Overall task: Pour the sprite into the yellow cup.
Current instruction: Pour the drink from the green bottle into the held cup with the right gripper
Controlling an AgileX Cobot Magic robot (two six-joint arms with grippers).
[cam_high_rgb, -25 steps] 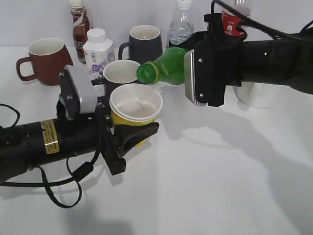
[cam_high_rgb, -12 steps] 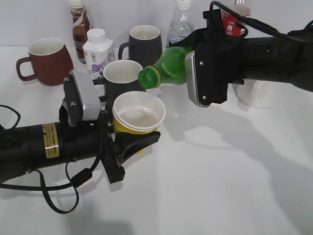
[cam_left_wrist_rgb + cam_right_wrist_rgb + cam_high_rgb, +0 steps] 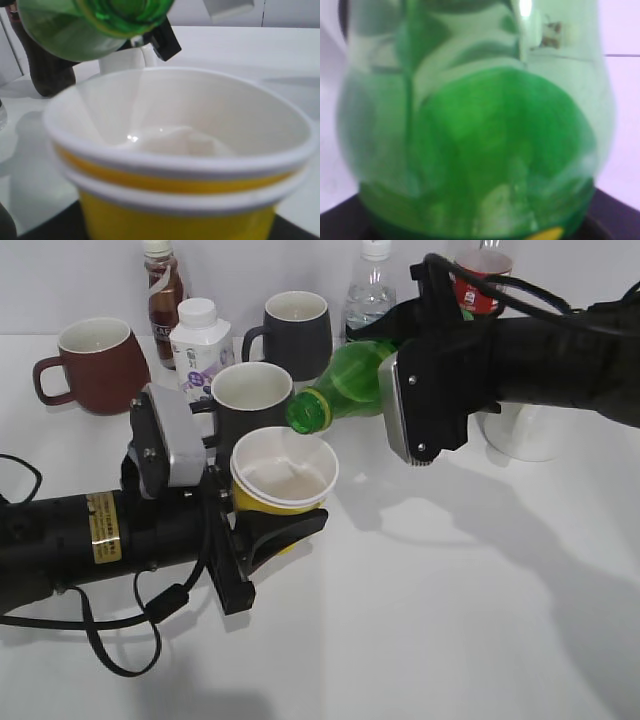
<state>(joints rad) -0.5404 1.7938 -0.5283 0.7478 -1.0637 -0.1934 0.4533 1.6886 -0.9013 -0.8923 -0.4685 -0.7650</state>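
The right gripper [image 3: 400,390] is clamped around the body of the sprite bottle [image 3: 345,385], holding it tipped over with its neck pointing down toward 8 o'clock in the exterior view. The bottle's mouth hangs just above the far rim of the yellow cup [image 3: 283,480], at the cup's 12 o'clock; whether it touches the rim cannot be told. In the right wrist view the green bottle [image 3: 475,135] fills the whole frame, blurred.

The left gripper [image 3: 265,520] is closed on the yellow cup, its dark fingers [image 3: 290,525] wrapping the lower wall and holding the cup upright above the white table [image 3: 450,620]. In the left wrist view the cup [image 3: 175,165] shows a white inside with a shiny patch at the bottom, and the green bottle [image 3: 85,25] sits over its rim at 11 o'clock.

Just behind the cup stands a dark mug [image 3: 250,400]. Farther back, from 10 to 1 o'clock, are a brown mug [image 3: 95,365], a small white bottle [image 3: 198,345], a brown drink bottle [image 3: 162,285], another dark mug [image 3: 297,330], a clear water bottle [image 3: 372,290] and a red-labelled bottle [image 3: 478,285]. A white cup [image 3: 525,435] shows under the right arm.
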